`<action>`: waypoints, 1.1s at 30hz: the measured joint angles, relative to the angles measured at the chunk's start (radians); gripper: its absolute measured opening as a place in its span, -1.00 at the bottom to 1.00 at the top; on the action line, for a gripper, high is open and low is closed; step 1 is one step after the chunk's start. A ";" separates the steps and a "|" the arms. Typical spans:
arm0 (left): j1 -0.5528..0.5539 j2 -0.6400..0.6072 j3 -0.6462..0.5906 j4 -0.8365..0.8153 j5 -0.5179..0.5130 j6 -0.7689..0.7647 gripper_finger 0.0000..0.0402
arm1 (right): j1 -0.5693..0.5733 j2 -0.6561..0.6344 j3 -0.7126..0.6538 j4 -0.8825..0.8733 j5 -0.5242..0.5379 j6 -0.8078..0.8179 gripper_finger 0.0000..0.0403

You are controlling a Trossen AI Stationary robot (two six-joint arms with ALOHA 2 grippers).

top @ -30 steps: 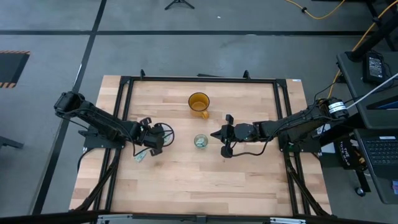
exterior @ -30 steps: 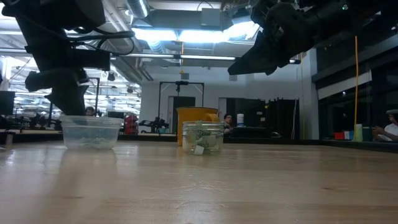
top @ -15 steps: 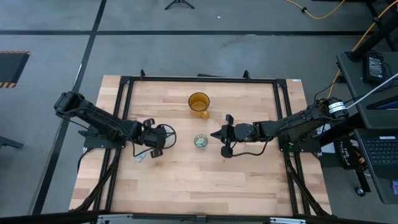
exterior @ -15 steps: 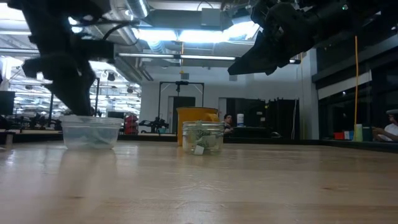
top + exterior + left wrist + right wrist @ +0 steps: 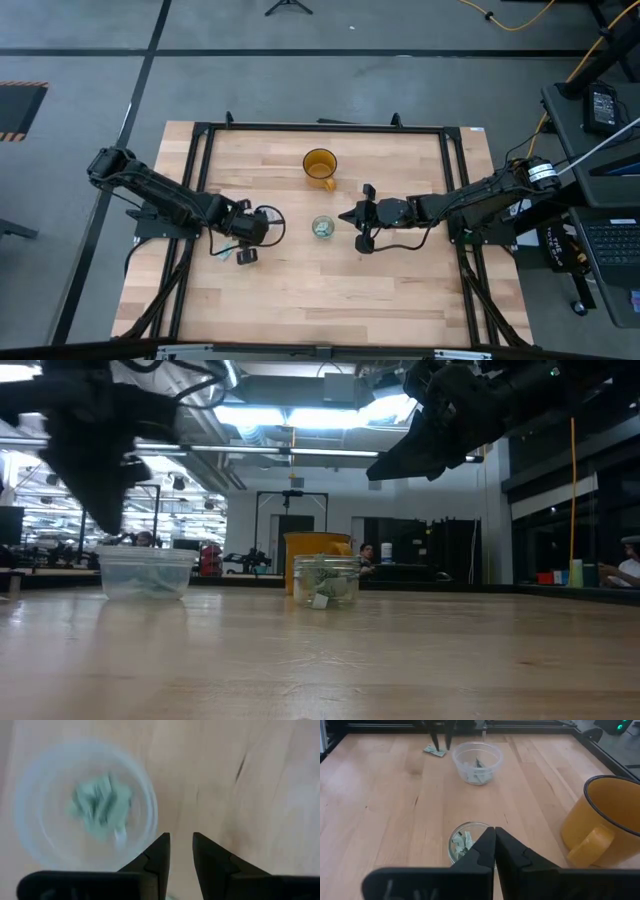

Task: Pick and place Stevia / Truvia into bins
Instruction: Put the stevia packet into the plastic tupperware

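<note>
The clear shallow cup (image 5: 266, 222) (image 5: 476, 762) (image 5: 147, 572) stands left of the table's middle with several pale green sachets (image 5: 100, 807) in it. One more sachet (image 5: 435, 751) (image 5: 220, 251) lies flat on the wood by its near-left side. The smaller cup (image 5: 322, 227) (image 5: 464, 842) (image 5: 326, 580) at mid-table also holds sachets. My left gripper (image 5: 180, 837) (image 5: 440, 745) (image 5: 245, 246) points down beside the clear cup, narrowly open and empty. My right gripper (image 5: 495, 831) (image 5: 344, 215) hovers shut just right of the small cup.
An amber mug (image 5: 320, 165) (image 5: 605, 820) stands on the far side of the small cup. A black frame (image 5: 320, 127) runs round the table. Bare wood lies toward the near edge (image 5: 320, 300).
My left gripper has risen from the clear cup's rim and shifted a little toward the near edge, so that it now stands beside the cup and partly covers the loose sachet in the high view. The right arm has kept still.
</note>
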State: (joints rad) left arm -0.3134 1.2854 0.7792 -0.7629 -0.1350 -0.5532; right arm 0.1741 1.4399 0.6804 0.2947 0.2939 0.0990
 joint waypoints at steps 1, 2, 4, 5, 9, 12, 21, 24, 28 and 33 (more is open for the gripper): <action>-0.011 0.000 0.000 -0.021 0.006 -0.032 -0.62 | 0.000 0.000 0.000 0.000 0.000 0.000 -0.93; -0.022 0.000 0.000 -0.039 0.007 -0.070 -0.63 | 0.000 0.000 0.000 0.000 0.000 0.000 -0.93; -0.042 0.000 0.000 -0.068 0.008 -0.141 -0.65 | 0.000 0.000 0.000 0.000 0.000 0.000 -0.93; -0.052 0.000 0.000 -0.082 0.012 -0.173 -0.66 | 0.000 0.000 0.000 0.000 0.000 0.000 -0.93; -0.090 0.000 0.000 -0.125 0.044 -0.269 -0.67 | 0.000 0.000 0.000 0.000 0.000 0.000 -0.93; -0.114 0.000 0.000 -0.149 0.055 -0.365 -0.67 | 0.000 0.000 0.000 0.000 0.000 0.000 -0.93; -0.173 0.000 0.000 -0.156 0.045 -0.577 -0.67 | 0.000 0.000 0.000 0.000 0.000 -0.001 -0.93; -0.193 0.000 0.000 -0.156 0.043 -0.618 -0.67 | 0.000 0.000 0.000 0.000 0.000 -0.001 -0.93; -0.224 0.000 -0.002 -0.154 0.002 -0.679 -0.67 | 0.000 0.000 0.000 0.000 0.000 -0.002 -0.93; -0.269 0.000 -0.034 -0.154 -0.020 -0.782 -0.67 | 0.000 0.000 0.000 0.000 0.000 -0.002 -0.93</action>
State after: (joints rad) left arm -0.5822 1.2854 0.7450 -0.9165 -0.1554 -1.3348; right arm 0.1743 1.4401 0.6804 0.2951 0.2939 0.0967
